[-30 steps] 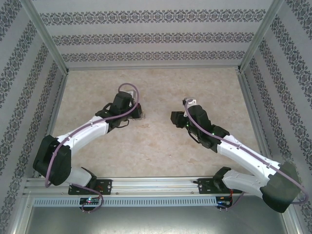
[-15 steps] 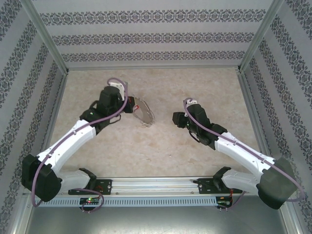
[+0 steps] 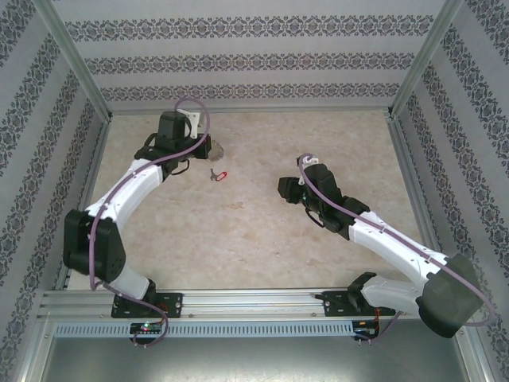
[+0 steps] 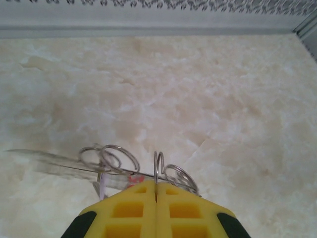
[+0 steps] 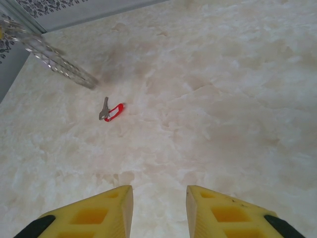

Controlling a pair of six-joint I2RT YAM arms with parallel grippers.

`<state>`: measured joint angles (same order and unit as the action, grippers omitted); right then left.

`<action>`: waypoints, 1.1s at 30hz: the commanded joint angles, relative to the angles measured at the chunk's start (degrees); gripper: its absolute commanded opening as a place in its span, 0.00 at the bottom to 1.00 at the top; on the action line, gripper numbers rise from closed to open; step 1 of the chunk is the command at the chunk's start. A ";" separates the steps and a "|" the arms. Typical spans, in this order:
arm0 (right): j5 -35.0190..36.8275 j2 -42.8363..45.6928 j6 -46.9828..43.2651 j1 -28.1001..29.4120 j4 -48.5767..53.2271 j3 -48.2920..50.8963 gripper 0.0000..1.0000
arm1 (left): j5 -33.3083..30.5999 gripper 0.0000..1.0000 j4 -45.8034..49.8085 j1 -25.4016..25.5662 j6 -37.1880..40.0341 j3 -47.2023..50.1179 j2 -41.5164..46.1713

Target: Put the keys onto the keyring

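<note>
My left gripper (image 4: pixel 156 186) is shut on the keyring (image 4: pixel 159 166), a thin silvery wire whose loops rise just above the yellow fingers. The rest of it trails off to the left, blurred. From above, the left gripper (image 3: pixel 205 148) holds the keyring (image 3: pixel 216 148) left of centre, towards the back of the table. A silvery key with a red plastic head (image 3: pixel 218 174) lies flat on the table just in front of it. My right gripper (image 5: pixel 159 196) is open and holds nothing, well short of the red-headed key (image 5: pixel 113 112); the keyring (image 5: pixel 59 62) hangs beyond.
The marble-patterned tabletop (image 3: pixel 262 231) is fenced by patterned walls and aluminium posts (image 3: pixel 102 111). The left gripper works close to the back wall (image 4: pixel 148 29). The right gripper (image 3: pixel 285 189) hovers mid-table.
The left arm swung back and to the left, carrying the keyring toward the back wall. The red-headed key now lies alone on the table. The right gripper barely moved.
</note>
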<state>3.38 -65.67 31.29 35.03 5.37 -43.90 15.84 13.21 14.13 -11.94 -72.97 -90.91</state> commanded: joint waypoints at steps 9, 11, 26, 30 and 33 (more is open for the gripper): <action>0.72 4.45 0.07 0.61 1.11 1.98 0.34 | 3.90 0.00 -9.53 1.19 0.33 1.51 -8.92; 1.35 5.84 0.07 0.57 1.18 2.99 0.34 | 3.13 0.00 -10.52 1.42 0.06 3.68 -7.00; -0.51 6.13 0.36 0.20 0.68 3.49 0.34 | 4.19 0.00 -12.53 -3.34 4.58 1.31 -10.58; -1.40 5.34 -0.52 0.39 0.74 3.57 0.34 | 3.62 0.00 -12.85 -6.26 6.29 0.13 -11.99; -2.92 1.68 -0.12 0.74 0.74 2.72 0.35 | 4.11 0.00 -13.40 -8.74 5.98 0.02 -11.28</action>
<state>2.50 -61.23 31.27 35.14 5.82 -39.77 19.70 3.36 7.60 -7.64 -70.67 -103.07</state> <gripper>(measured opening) 0.346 0.059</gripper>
